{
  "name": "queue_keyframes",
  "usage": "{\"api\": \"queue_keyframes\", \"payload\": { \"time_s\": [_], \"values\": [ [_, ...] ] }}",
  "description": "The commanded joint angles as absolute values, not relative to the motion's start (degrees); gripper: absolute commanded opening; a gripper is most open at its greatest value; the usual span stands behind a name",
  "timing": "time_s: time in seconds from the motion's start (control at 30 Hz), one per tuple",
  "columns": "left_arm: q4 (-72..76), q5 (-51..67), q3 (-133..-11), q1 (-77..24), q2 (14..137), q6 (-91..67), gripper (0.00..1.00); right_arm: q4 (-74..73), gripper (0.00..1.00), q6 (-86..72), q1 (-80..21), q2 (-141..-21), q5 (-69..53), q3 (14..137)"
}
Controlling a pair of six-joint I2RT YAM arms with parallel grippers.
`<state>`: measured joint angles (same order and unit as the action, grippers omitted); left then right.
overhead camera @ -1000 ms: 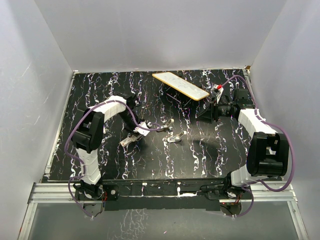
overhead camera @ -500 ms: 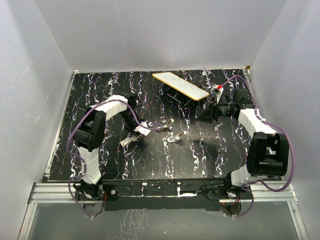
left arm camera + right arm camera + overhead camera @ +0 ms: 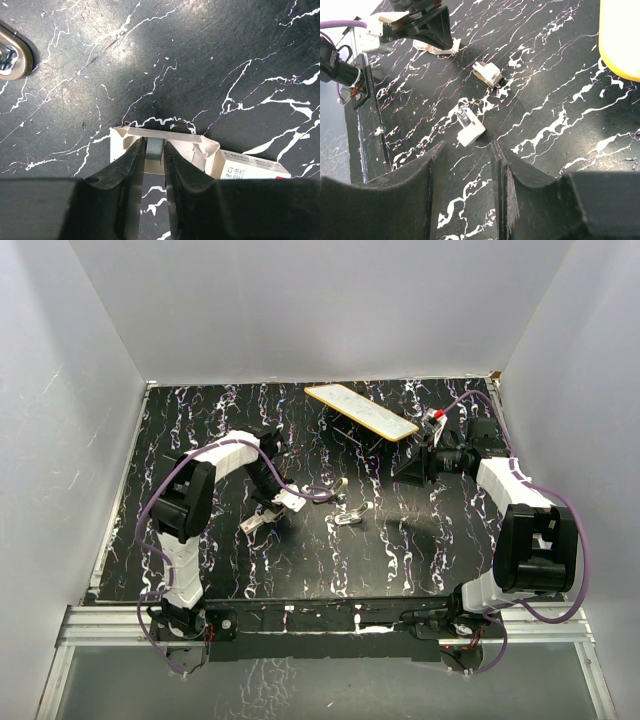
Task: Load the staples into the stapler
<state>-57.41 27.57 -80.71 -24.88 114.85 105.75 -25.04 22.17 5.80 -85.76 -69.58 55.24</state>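
So this looks like early days on the loading job. The left gripper [image 3: 154, 145] is down in the torn-open staple box [image 3: 247, 165], left of the table's middle. Its fingers are pressed in on both sides of the grey strip of staples [image 3: 155, 148], so I'd call that a pinch, but the strip is sitting in the box, not lifted. The stapler [image 3: 352, 514] lies on the black marbled table [image 3: 200, 420] just right of the box. From the right wrist view it shows as two whitish bits [image 3: 468, 131] close together, and I honestly can't tell if they're joined or how wide it's opened. The right gripper [image 3: 467, 195] hangs over the far right with its fingers spread and nothing between them, near the yellow-edged board [image 3: 362, 412]. My guess at what's left is pretty much everything: lift the strip out, carry it over, seat it in the stapler, and close it.
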Motion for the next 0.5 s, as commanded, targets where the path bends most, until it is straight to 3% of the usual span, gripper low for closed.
{"api": "queue_keyframes", "payload": {
  "time_s": [0.0, 0.47],
  "values": [
    [-58.4, 27.2, -82.2, -25.2, 115.0, 105.0, 0.20, -23.2, 0.42, 22.8, 6.3, -84.6, -70.7, 55.3],
    [-56.2, 26.1, -82.0, -25.2, 113.9, 102.7, 0.29, -23.2, 0.42, 22.8, 6.3, -84.4, -70.7, 55.1]
  ]
}}
